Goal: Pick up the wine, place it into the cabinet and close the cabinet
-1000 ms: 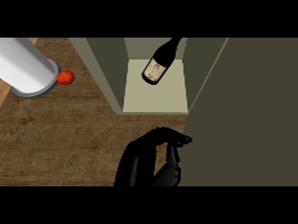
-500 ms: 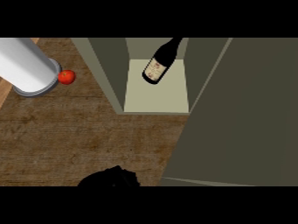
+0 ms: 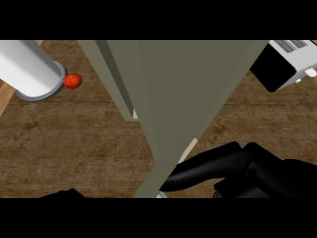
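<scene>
The grey-green cabinet door [image 3: 188,93] stands across the middle of the head view and covers almost all of the cabinet's opening. Only a narrow strip of the cabinet's left wall [image 3: 114,79] shows beside it. The wine bottle is hidden behind the door. My right hand [image 3: 233,169] comes in from the lower right, its fingers [image 3: 188,179] stretched out against the door's lower edge, holding nothing. Just a dark sliver of my left hand [image 3: 63,193] shows at the bottom edge.
A white cylinder [image 3: 23,69] lies at the upper left with a small red ball [image 3: 72,80] beside its base. A white and black appliance [image 3: 287,62] sits at the upper right. The brown counter [image 3: 64,139] spreads left of the door, with a light wooden edge at the far left.
The cabinet door has swung left across the opening, and the wine bottle is now hidden. My right hand has come up at the lower right against the door.
</scene>
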Controlling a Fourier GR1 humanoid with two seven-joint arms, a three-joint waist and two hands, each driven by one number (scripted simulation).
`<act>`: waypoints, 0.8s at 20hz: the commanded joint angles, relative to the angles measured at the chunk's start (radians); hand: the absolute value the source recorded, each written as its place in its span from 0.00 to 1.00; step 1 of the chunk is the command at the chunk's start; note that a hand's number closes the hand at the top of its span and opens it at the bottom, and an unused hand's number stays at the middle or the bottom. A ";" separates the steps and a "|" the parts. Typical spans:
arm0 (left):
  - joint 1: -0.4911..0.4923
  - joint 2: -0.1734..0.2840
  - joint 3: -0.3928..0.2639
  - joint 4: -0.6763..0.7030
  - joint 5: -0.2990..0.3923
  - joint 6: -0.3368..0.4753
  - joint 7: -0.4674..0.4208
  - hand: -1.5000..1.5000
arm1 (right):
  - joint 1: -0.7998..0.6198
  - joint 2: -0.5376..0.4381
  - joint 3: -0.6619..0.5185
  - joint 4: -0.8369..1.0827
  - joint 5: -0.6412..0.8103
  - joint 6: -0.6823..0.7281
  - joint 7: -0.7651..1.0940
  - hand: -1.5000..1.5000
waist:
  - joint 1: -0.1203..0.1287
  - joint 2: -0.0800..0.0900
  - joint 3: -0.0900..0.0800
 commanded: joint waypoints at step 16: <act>0.257 0.324 0.580 0.121 0.408 -0.572 -0.098 1.00 | -0.466 0.106 0.333 0.603 0.133 -0.308 -0.232 1.00 | 0.036 0.001 -0.006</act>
